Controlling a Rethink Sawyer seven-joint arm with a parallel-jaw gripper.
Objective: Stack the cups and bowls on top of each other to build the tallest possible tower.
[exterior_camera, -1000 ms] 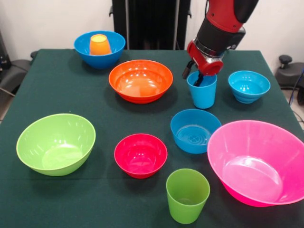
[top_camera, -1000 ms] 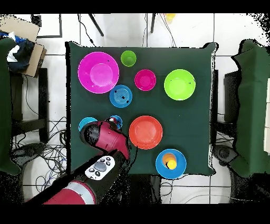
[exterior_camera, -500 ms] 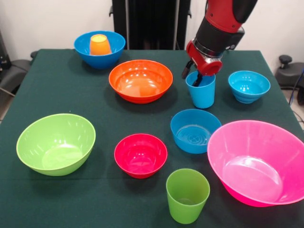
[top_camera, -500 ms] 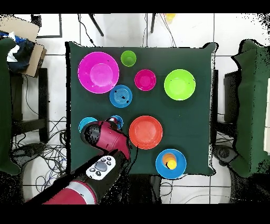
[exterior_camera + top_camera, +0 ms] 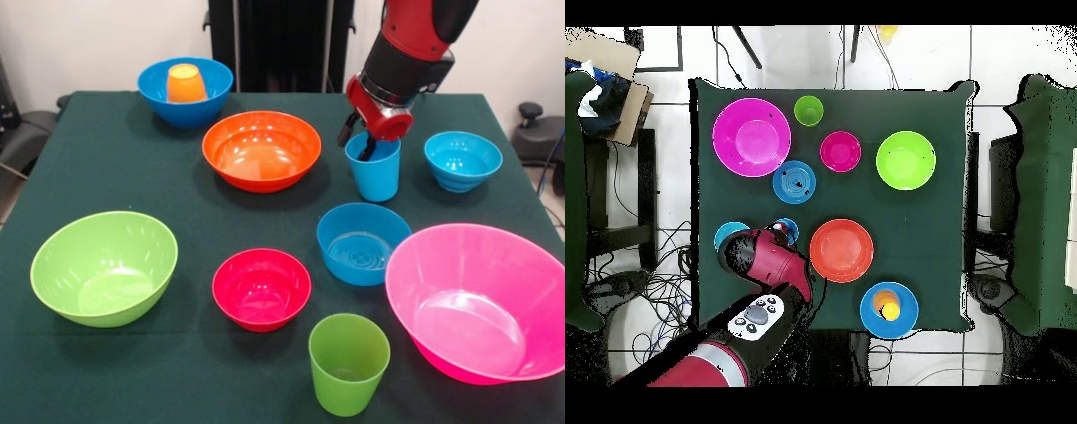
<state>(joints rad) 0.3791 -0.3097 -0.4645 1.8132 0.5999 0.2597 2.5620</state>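
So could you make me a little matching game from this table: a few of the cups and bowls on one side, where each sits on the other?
Things:
1. orange cup
2. light blue cup
3. green cup
4. lime green bowl

Places:
A. at the gripper, a finger inside its rim
B. upside down inside the large blue bowl
C. alone beside the red bowl
D. upright, front table edge

Pairs: 1-B, 2-A, 3-D, 4-C

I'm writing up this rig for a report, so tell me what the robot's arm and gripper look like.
The arm is glossy red with black sections and a black band near the wrist. The gripper has a red body with dark jaws. From overhead, a grey oval panel with round buttons sits on the red arm.
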